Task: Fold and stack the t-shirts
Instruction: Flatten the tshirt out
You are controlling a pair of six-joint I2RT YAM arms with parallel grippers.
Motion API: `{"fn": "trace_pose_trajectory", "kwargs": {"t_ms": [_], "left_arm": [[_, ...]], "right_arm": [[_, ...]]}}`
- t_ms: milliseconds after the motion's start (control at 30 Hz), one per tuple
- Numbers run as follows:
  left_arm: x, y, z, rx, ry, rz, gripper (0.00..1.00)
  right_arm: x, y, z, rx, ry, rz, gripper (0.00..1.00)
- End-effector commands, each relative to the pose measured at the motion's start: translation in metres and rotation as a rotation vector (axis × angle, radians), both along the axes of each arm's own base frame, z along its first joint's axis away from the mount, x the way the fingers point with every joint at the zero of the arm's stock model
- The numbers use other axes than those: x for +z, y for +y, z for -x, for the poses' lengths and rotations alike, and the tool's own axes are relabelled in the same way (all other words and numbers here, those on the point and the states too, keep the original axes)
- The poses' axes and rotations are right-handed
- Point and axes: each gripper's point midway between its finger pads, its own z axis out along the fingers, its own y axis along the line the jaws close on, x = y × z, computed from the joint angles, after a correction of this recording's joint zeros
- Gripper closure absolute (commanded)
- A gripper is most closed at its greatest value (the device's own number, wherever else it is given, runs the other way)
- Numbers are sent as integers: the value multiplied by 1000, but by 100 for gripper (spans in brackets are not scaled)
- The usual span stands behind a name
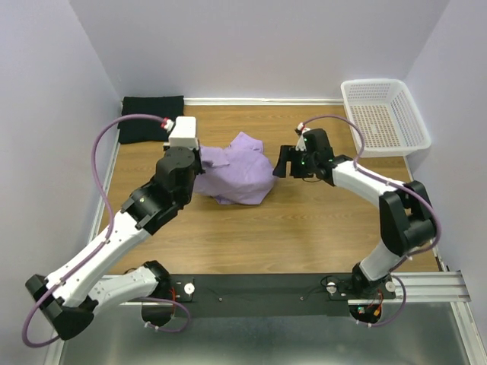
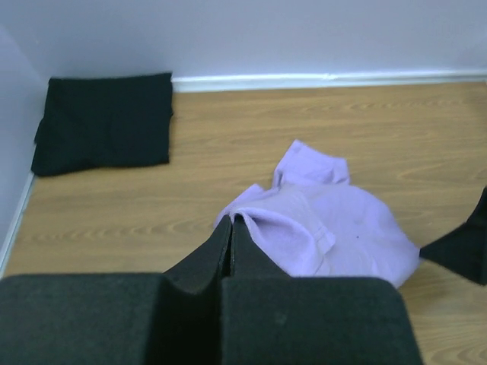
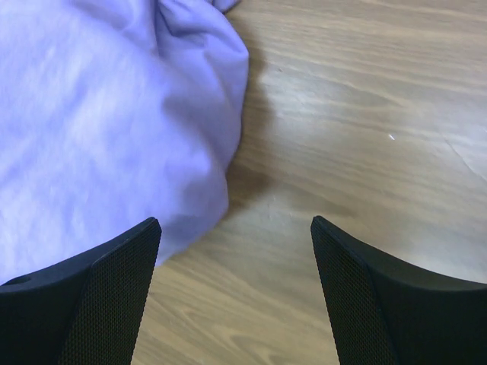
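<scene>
**Top external view.** Two t-shirts, one basket and two grippers are showing. One crumpled lavender cotton t-shirt (image 1: 240, 176) is lying in a heap near the middle of the wooden table (image 1: 304, 228). One folded black cotton t-shirt (image 1: 152, 118) is sitting in the far left corner, well apart from the heap. One white perforated plastic basket (image 1: 384, 85) is standing in the far right corner. The left gripper (image 1: 201, 169) is meeting the heap's left edge. The right gripper (image 1: 283, 161) is hovering just beside its right edge.

**Left wrist view.** The left gripper (image 2: 230, 222) is pressing its fingers together, pinching a raised fold at the near edge of the lavender cotton t-shirt (image 2: 335, 220). The black cotton t-shirt (image 2: 103, 122) is lying flat (against the back wall).

**Right wrist view.** The right gripper (image 3: 234, 222) is holding its two mesh-faced fingers wide apart, gripping nothing. The lavender cotton t-shirt (image 3: 99, 114) is filling the upper left, and bare wood is showing between the fingers.
</scene>
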Motion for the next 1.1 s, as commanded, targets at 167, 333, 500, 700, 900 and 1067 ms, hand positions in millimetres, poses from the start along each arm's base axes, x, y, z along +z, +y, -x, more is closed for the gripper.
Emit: {"fn": "trace_pose_trajectory", "kwargs": {"t_ms": [167, 333, 500, 700, 900, 1067], "left_arm": [[-17, 39, 38, 83, -3, 215, 100], [-30, 47, 59, 62, 11, 318, 100], [-37, 54, 73, 51, 21, 349, 100], [-49, 44, 62, 60, 79, 285, 100], [-60, 36, 37, 74, 84, 225, 100], [-37, 43, -29, 60, 18, 170, 100]], "right_arm": [[-18, 49, -28, 143, 46, -138, 13], [-30, 63, -26, 202, 72, -152, 13], [-28, 94, -20, 368, 77, -238, 13], [-27, 124, -1, 555, 122, -352, 34], [-9, 118, -28, 492, -26, -263, 100], [60, 80, -85, 286, -249, -131, 99]]}}
